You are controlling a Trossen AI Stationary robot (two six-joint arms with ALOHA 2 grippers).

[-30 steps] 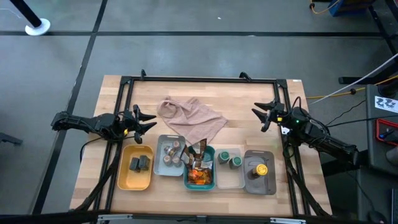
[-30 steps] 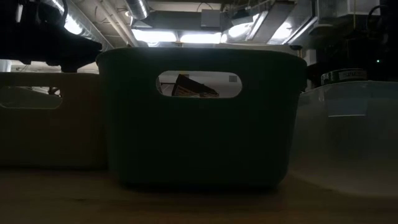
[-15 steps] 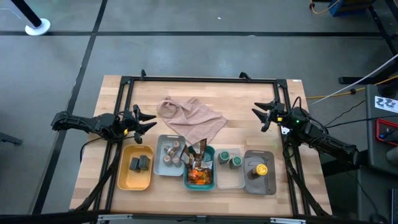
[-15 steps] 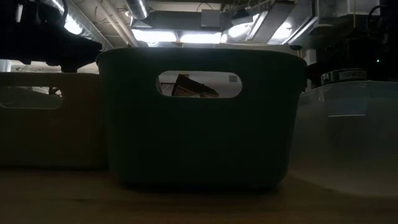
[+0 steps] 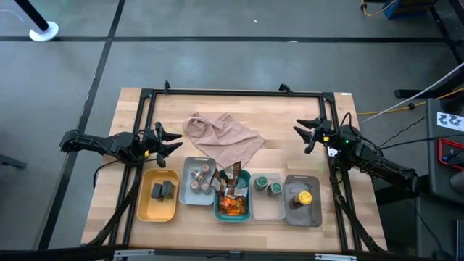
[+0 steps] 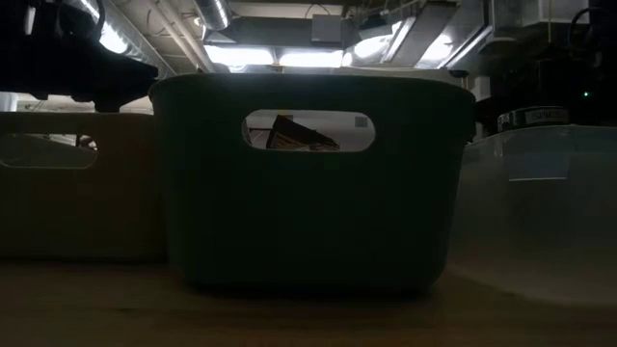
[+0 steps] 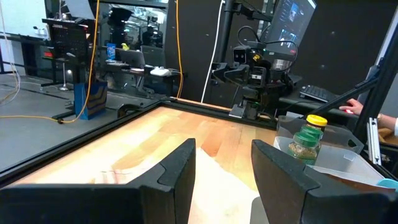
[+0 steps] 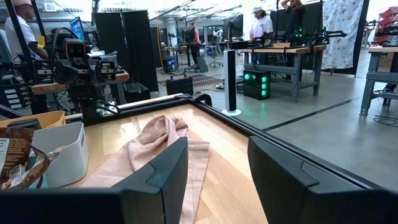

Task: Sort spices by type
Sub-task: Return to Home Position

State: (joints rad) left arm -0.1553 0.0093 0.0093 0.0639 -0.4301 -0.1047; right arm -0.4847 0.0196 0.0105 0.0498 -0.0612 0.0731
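The spices sit in a row of trays at the table's near side. Black blocks (image 5: 164, 191) lie in the yellow tray (image 5: 148, 210). Tan-lidded jars (image 5: 197, 180) stand in a grey tray (image 5: 185, 165). Orange-brown packets (image 5: 233, 201) fill the teal tray (image 6: 308, 193). Green-lidded jars (image 5: 268, 185) stand in the clear tray (image 5: 270, 212). A yellow-lidded jar (image 5: 304, 197) stands in another grey tray (image 5: 304, 217). My left gripper (image 5: 176, 141) is open at the left edge and my right gripper (image 5: 301, 136) is open at the right edge. Both point level toward the middle, with nothing between their fingers.
A crumpled beige-pink cloth (image 5: 225, 139) lies on the wood between the two grippers, just behind the trays. A black frame (image 5: 232, 92) runs around the table. People stand in the room beyond (image 8: 261, 25).
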